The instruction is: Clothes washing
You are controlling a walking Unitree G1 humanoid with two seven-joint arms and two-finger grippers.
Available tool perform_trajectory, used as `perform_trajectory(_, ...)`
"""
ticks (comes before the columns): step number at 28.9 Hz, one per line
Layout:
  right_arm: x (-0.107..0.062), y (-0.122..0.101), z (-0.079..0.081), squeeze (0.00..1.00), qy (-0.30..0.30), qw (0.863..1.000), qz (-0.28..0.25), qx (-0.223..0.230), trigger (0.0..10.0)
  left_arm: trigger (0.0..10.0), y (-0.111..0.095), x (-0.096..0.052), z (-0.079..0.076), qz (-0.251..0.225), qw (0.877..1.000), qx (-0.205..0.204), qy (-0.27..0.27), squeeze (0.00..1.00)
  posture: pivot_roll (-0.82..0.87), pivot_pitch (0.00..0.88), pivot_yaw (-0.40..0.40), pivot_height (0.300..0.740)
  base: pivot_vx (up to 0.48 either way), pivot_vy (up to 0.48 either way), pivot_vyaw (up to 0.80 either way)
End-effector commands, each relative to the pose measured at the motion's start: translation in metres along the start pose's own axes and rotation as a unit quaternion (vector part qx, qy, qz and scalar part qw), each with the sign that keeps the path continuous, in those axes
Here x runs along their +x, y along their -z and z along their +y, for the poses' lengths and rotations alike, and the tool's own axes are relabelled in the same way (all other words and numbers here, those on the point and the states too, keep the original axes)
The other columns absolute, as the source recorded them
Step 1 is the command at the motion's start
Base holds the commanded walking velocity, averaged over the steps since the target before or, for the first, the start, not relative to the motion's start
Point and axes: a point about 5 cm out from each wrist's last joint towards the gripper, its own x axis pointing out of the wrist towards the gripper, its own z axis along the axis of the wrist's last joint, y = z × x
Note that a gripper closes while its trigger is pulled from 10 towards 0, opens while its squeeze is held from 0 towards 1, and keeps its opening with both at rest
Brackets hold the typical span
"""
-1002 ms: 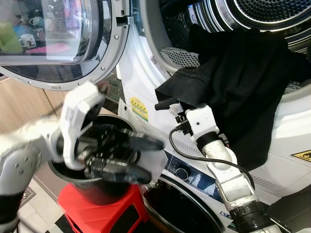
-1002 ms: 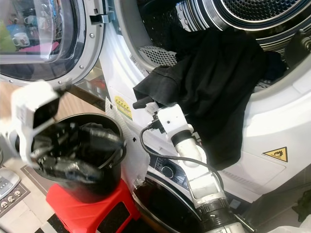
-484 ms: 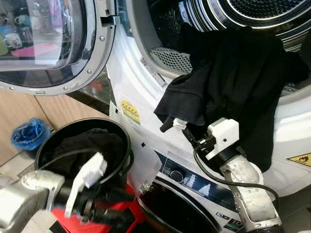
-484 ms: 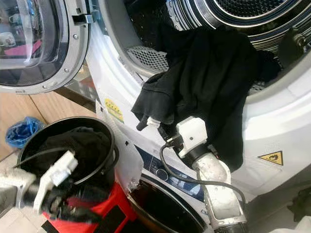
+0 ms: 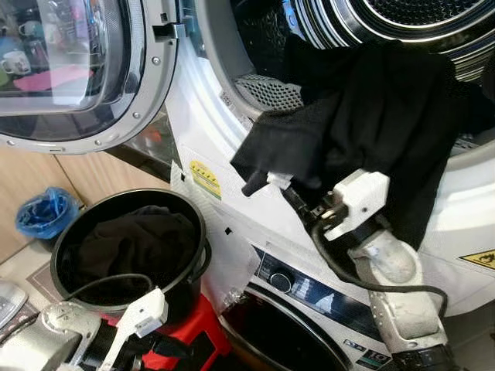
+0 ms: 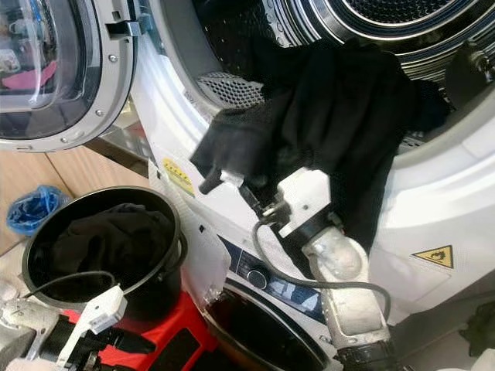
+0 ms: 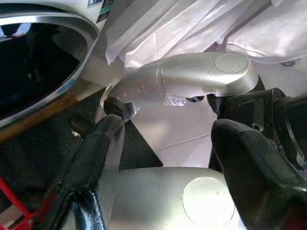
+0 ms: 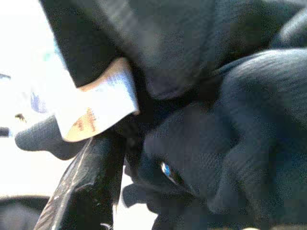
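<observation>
Nearest, low on the left, the left gripper (image 7: 163,158) hangs idle by the red stool (image 5: 197,328), and its wrist camera catches both black fingers (image 7: 98,158) spread wide with nothing between them, just the robot's own silver limbs and pale floor beyond. Just past it sits the black bucket (image 5: 189,224), with more dark laundry (image 5: 128,247) heaped inside; a blue bag (image 5: 42,212) lies further left by the wood panel. Up and to the right, the right gripper (image 5: 271,182) is at the lower left corner of the black garment (image 5: 379,116), which drapes out of the drum (image 6: 387,15) over the white door rim (image 5: 224,85), hanging down the machine front. From the head views the fingers seem pinched on that corner, yet the fold hides the tips; the right wrist camera settles it better, showing one finger (image 8: 88,187) pressed into bunched cloth beside a white care label (image 8: 98,108), so I judge it clamped on fabric. This thing looks light, limp and stretchy: it will sag and trail, probably snagging on the rim, so a deeper bunch, not a thin edge, would likely hold surer. Farthest left, the glass door (image 5: 69,62) stands swung open.
</observation>
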Motion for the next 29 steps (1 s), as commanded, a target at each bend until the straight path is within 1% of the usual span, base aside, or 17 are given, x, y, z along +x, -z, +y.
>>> perform_trajectory(1,-0.001,-0.021,-0.008,0.00,0.005,0.999,-0.047,-0.005,10.0,10.0,0.004,0.002,0.000,0.010,1.000,0.002,0.002,0.00,0.10,0.136,-0.015,0.740,0.000,0.000,0.00)
perform_trajectory(3,-0.002,-0.021,-0.014,0.00,0.013,0.999,-0.040,-0.021,10.0,10.0,0.004,0.002,0.000,0.008,1.000,0.001,0.001,0.00,0.09,0.137,-0.015,0.740,0.000,0.000,0.00)
perform_trajectory(5,0.000,-0.019,-0.020,0.00,0.014,0.999,-0.023,-0.047,10.0,10.0,0.003,0.004,0.002,0.003,1.000,0.003,-0.001,0.00,0.09,0.136,-0.014,0.740,0.000,0.000,0.00)
perform_trajectory(7,0.007,-0.020,-0.025,0.00,0.015,0.998,-0.020,-0.063,10.0,10.0,0.001,0.005,0.004,-0.002,1.000,0.008,-0.007,0.00,0.09,0.134,-0.014,0.740,0.000,0.000,0.00)
perform_trajectory(10,0.011,-0.022,-0.027,0.00,0.014,0.997,-0.021,-0.069,10.0,10.0,0.000,0.005,0.006,-0.005,1.000,0.010,-0.014,0.00,0.09,0.134,-0.014,0.740,0.000,0.000,0.00)
perform_trajectory(11,0.019,-0.023,-0.030,0.00,0.017,0.996,-0.018,-0.085,10.0,10.0,-0.002,0.006,0.009,-0.010,0.999,0.019,-0.028,0.00,0.09,0.134,-0.013,0.740,0.000,0.000,0.00)
perform_trajectory(12,0.021,-0.023,-0.031,0.00,0.019,0.995,-0.016,-0.092,10.0,10.0,-0.003,0.006,0.011,-0.013,0.999,0.022,-0.035,0.00,0.09,0.134,-0.013,0.740,0.000,0.000,0.00)
perform_trajectory(13,0.032,-0.025,-0.034,0.00,0.021,0.993,-0.016,-0.116,10.0,10.0,-0.007,0.008,0.015,-0.030,0.998,0.029,-0.052,0.00,0.09,0.134,-0.013,0.740,0.000,0.000,0.00)
perform_trajectory(15,0.040,-0.028,-0.037,0.00,0.024,0.992,-0.022,-0.121,10.0,10.0,-0.011,0.010,0.019,-0.044,0.996,0.040,-0.070,0.00,0.09,0.134,-0.013,0.740,0.000,0.000,0.00)
perform_trajectory(17,0.047,-0.031,-0.039,0.00,0.026,0.991,-0.030,-0.126,10.0,10.0,-0.012,0.012,0.022,-0.052,0.995,0.041,-0.080,0.00,0.10,0.133,-0.017,0.740,0.000,0.000,0.00)
perform_trajectory(20,0.057,-0.036,-0.042,0.00,0.030,0.990,-0.043,-0.130,10.0,10.0,-0.010,0.015,0.021,-0.054,0.995,0.038,-0.075,0.00,0.10,0.133,-0.022,0.740,0.000,0.000,0.00)
perform_trajectory(21,0.064,-0.039,-0.045,0.00,0.035,0.989,-0.051,-0.135,10.0,10.0,-0.010,0.017,0.020,-0.056,0.995,0.038,-0.072,0.00,0.10,0.131,-0.023,0.740,0.000,0.000,0.00)
perform_trajectory(24,0.071,-0.042,-0.047,0.00,0.040,0.987,-0.057,-0.143,10.0,10.0,-0.010,0.019,0.020,-0.059,0.995,0.039,-0.071,0.00,0.11,0.128,-0.024,0.740,0.000,0.000,0.00)
perform_trajectory(25,0.079,-0.047,-0.053,0.00,0.052,0.985,-0.062,-0.151,10.0,10.0,-0.011,0.020,0.020,-0.060,0.995,0.040,-0.070,0.00,0.11,0.126,-0.024,0.740,0.000,0.000,0.00)
perform_trajectory(26,0.082,-0.048,-0.055,0.00,0.058,0.984,-0.063,-0.154,10.0,10.0,-0.011,0.020,0.020,-0.060,0.995,0.040,-0.070,0.00,0.11,0.126,-0.024,0.740,0.000,0.000,0.00)
perform_trajectory(28,0.094,-0.055,-0.066,0.00,0.087,0.979,-0.061,-0.176,10.0,10.0,-0.011,0.021,0.021,-0.062,0.995,0.042,-0.070,0.00,0.11,0.116,-0.025,0.740,0.000,0.000,0.00)
perform_trajectory(29,0.098,-0.055,-0.069,0.00,0.096,0.978,-0.055,-0.179,10.0,10.0,-0.011,0.021,0.021,-0.063,0.995,0.042,-0.072,0.00,0.11,0.116,-0.025,0.740,0.000,0.000,0.00)
